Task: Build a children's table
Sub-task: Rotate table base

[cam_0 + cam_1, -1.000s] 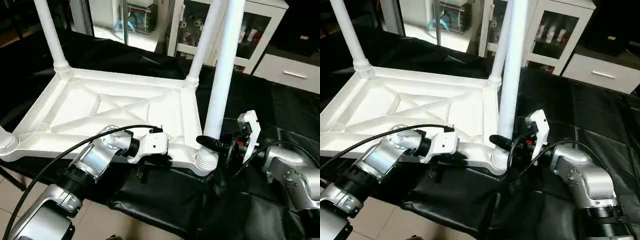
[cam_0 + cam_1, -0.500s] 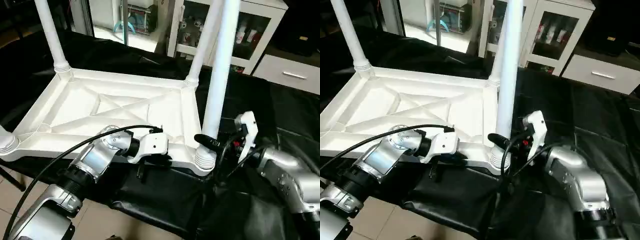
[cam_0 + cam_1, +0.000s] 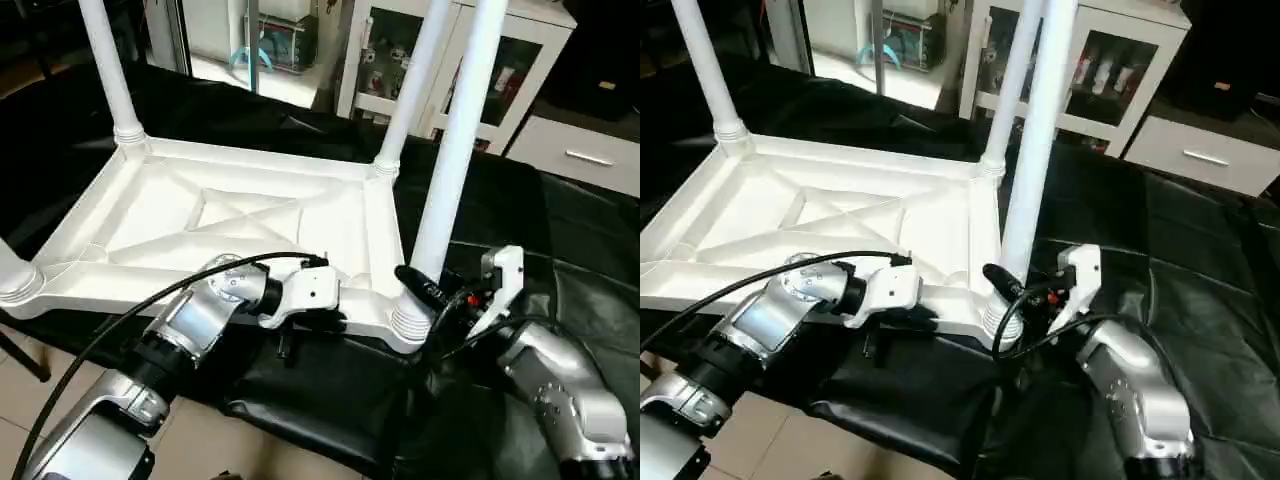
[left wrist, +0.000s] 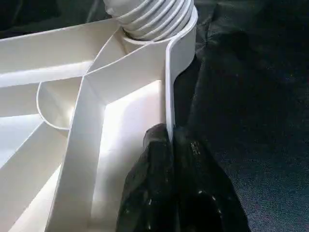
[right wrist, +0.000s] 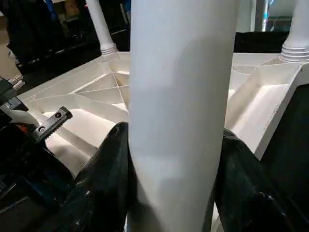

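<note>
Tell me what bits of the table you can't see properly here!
- Leg tops: both far legs, like the near right leg, are cut off by the head views' upper edge.
- Near left leg: cut off at the left edge.
- Tabletop near rim: partly hidden behind the left tool and its silver arm.

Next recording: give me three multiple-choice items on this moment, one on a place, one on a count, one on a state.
1. Where does the left gripper grip?
A. the tabletop's near rim
B. a leg
C. the black cloth

2. How many legs stand in the tabletop?
A. two
B. three
C. four

3. How do the right gripper's fingers stand?
A. apart in free air
B. closed around the near right leg
C. on the rim

Key: 1 A, its fingers pinch the rim wall in the left wrist view; 2 C, one stands in each corner socket; 3 B, one finger on each side of the tube.
</note>
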